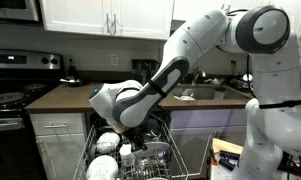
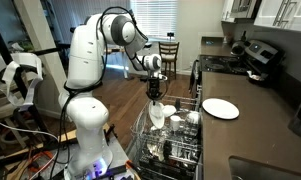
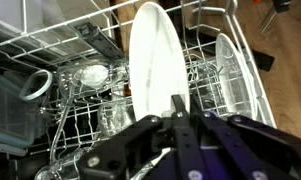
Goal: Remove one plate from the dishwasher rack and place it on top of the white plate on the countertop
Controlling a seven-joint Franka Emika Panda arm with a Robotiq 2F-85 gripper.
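Observation:
In the wrist view my gripper (image 3: 178, 108) is shut on the lower rim of an upright white plate (image 3: 155, 60), which stands over the wire dishwasher rack (image 3: 60, 50). In an exterior view the gripper (image 2: 155, 97) points down at a slant with that plate (image 2: 158, 114) hanging below it, just above the rack (image 2: 180, 150) pulled out from the cabinets. The small flat white plate (image 2: 220, 108) lies by itself on the dark countertop (image 2: 245, 135), to the right of the rack. In an exterior view the arm bends down over the rack (image 1: 140, 160) and the fingers show below it.
Another upright plate (image 3: 230, 65), glasses (image 3: 92, 73) and a plastic container (image 3: 8, 100) stay in the rack. A stove (image 2: 248, 58) stands at the far end of the countertop, and a sink (image 1: 205, 92) is set into it. A chair (image 2: 168, 52) stands across the room.

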